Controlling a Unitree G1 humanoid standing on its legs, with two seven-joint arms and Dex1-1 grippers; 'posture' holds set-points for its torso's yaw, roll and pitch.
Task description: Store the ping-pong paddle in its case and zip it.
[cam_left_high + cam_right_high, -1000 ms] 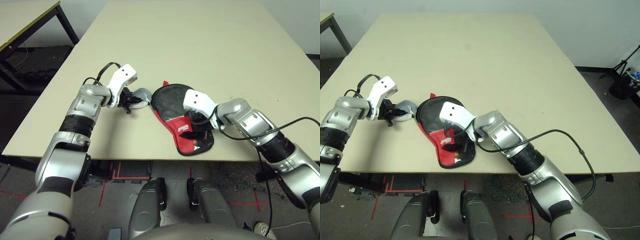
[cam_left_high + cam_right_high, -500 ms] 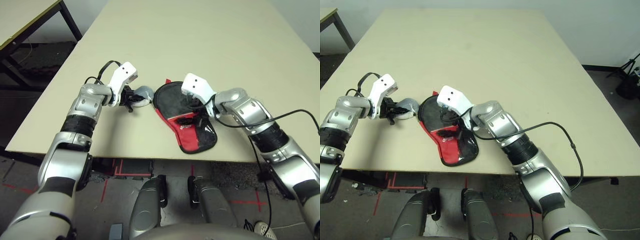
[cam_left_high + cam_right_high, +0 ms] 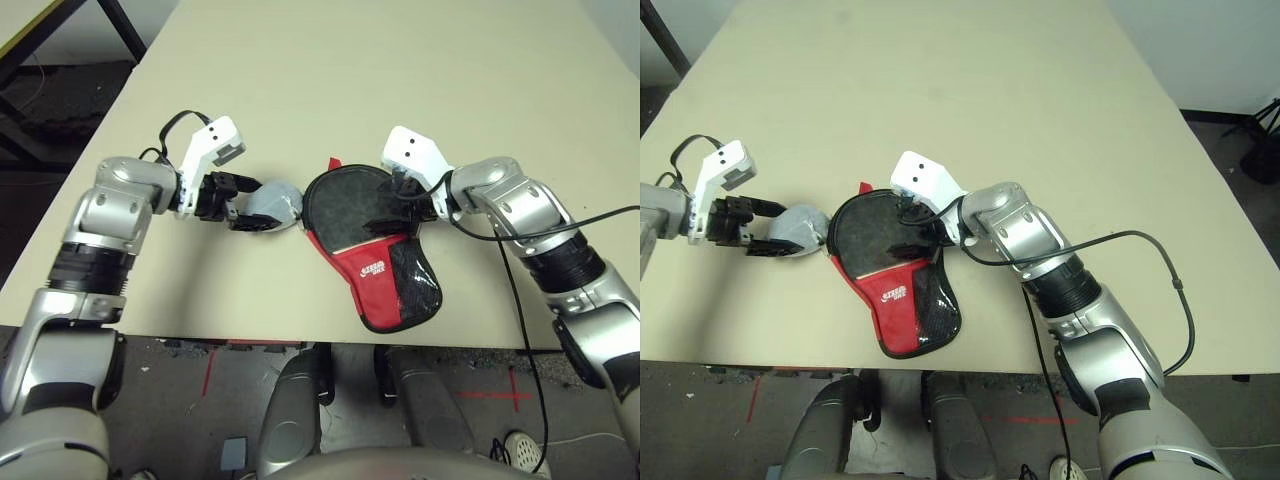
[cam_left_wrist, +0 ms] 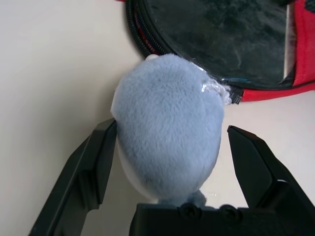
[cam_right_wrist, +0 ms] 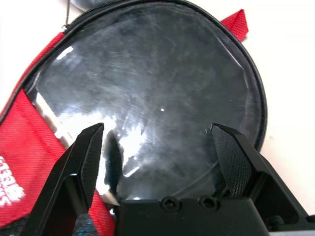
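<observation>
Our right gripper (image 5: 157,129) has shifted toward the case's (image 3: 378,285) twelve o'clock, jaws apart; our left gripper (image 4: 172,129) has spread its jaws around the plush toy

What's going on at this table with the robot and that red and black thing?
The robot has its red and black paddle case lying on the table. Its right gripper is open over the case's round, clear-faced part, gripping nothing. Its left gripper is also open, its fingers either side of a soft grey-blue plush toy at the case's zipper edge. I can't tell whether the paddle is inside.
</observation>
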